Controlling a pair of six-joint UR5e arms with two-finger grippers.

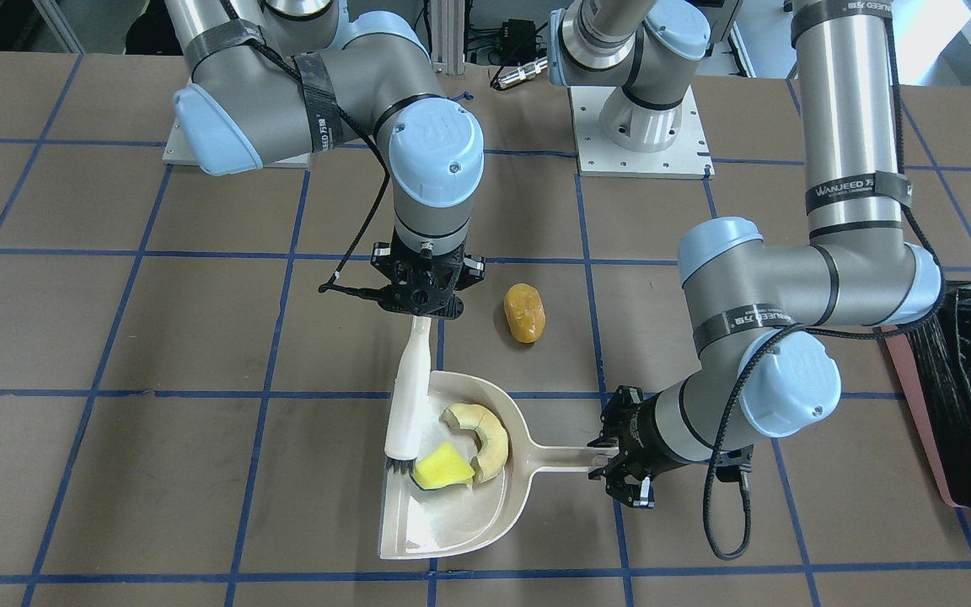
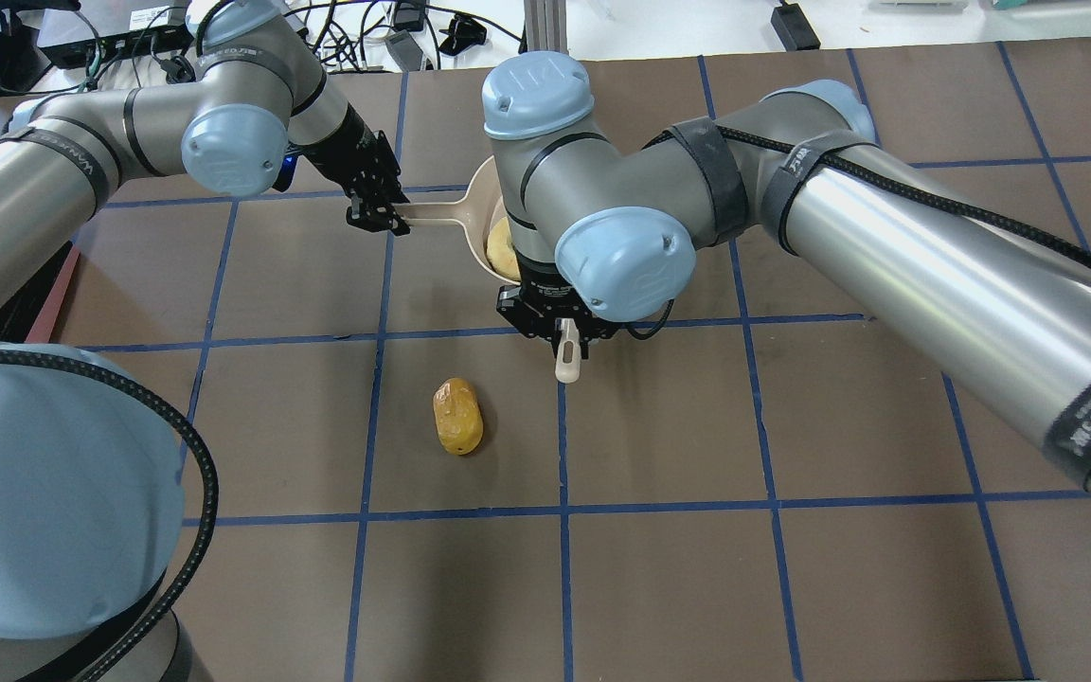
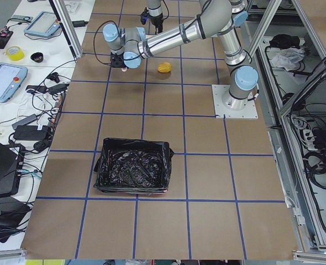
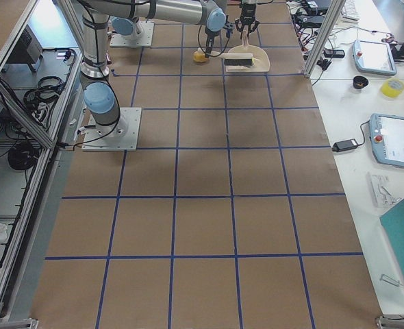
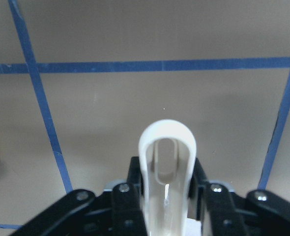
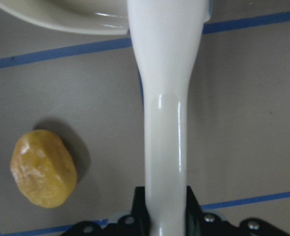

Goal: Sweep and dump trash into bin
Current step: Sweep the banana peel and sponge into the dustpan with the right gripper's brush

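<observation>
The beige dustpan (image 1: 460, 518) is held above the table, and my left gripper (image 1: 608, 459) is shut on its handle (image 5: 167, 147). Inside it lie two pieces of trash: the cream rind slice (image 1: 485, 430) and the yellow sponge wedge (image 1: 442, 468). My right gripper (image 1: 424, 314) is shut on the beige brush (image 1: 408, 405), whose dark bristles rest in the pan against the sponge. The third piece, an orange-yellow lump (image 1: 524, 313), sits on the table outside the pan, beside the brush handle (image 6: 164, 123). The bin (image 3: 132, 172), lined with a black bag, stands well off on my left side.
Brown table with blue tape grid lines (image 2: 560, 511). Both arm bases (image 1: 641, 156) are bolted at the robot's edge. Tablets, tape rolls and cables lie on a side bench (image 3: 8, 77) beyond the table's far edge.
</observation>
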